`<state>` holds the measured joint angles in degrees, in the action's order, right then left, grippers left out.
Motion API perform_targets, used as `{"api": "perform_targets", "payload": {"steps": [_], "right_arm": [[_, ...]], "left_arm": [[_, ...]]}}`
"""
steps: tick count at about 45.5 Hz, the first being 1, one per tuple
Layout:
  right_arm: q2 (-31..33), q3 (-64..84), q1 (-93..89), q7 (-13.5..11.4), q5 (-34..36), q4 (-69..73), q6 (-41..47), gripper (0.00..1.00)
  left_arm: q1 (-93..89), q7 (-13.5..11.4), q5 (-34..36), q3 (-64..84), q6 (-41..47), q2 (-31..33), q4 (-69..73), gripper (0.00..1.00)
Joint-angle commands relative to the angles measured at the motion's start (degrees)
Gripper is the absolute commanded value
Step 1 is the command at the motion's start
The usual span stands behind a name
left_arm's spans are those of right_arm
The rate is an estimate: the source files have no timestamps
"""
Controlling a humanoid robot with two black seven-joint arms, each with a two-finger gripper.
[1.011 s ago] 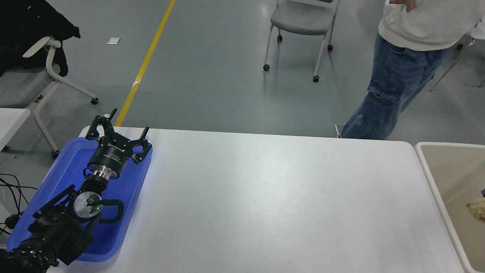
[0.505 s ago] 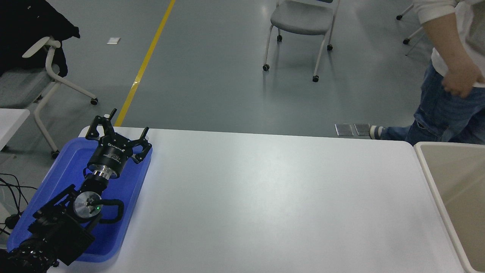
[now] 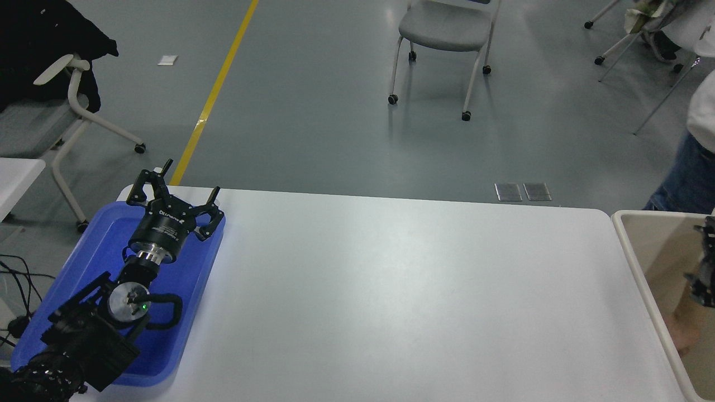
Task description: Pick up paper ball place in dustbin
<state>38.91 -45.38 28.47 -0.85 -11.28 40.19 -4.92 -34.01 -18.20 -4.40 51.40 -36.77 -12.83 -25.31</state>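
Note:
The paper ball is out of view. The dustbin (image 3: 629,251), white-rimmed and beige inside, stands off the table's right end and is cut by the picture's edge. Over the bin at the right edge, only a black piece of my right gripper (image 3: 705,262) shows. My left gripper (image 3: 176,187) is parked open and holds nothing, over the far end of the blue tray (image 3: 84,251) at the lower left.
Inside the bin, what looks like a person's forearm and hand (image 3: 682,326) reaches down along the wall. The person (image 3: 698,145) stands beyond the bin at the right edge. A grey chair (image 3: 447,33) and a white chair (image 3: 67,106) stand beyond the white table (image 3: 402,290).
The paper ball showed at the bin earlier and no longer shows. The person walked right and reached into the bin. My right gripper came into view; the left arm stayed still.

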Motion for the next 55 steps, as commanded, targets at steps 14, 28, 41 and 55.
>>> {"api": "perform_targets", "payload": {"steps": [14, 28, 41, 55], "right_arm": [[-14.7, -11.0, -6.7, 23.6, 0.8, 11.6, 6.4, 1.0], [-21.8, -15.9, -9.0, 29.2, 2.8, 14.4, 11.4, 1.0], [-23.8, -17.3, -9.3, 29.9, 5.6, 13.7, 10.4, 1.0], [-23.6, -16.7, -11.6, 29.9, 5.2, 14.3, 9.7, 1.0]], "left_arm": [[0.0, 0.0, 0.0, 0.0, 0.0, 0.0, 0.0, 1.0], [0.0, 0.0, 0.0, 0.0, 0.0, 0.0, 0.0, 1.0], [0.0, 0.0, 0.0, 0.0, -0.1, 0.0, -0.1, 1.0], [0.0, 0.0, 0.0, 0.0, -0.1, 0.0, 0.0, 1.0]]}}
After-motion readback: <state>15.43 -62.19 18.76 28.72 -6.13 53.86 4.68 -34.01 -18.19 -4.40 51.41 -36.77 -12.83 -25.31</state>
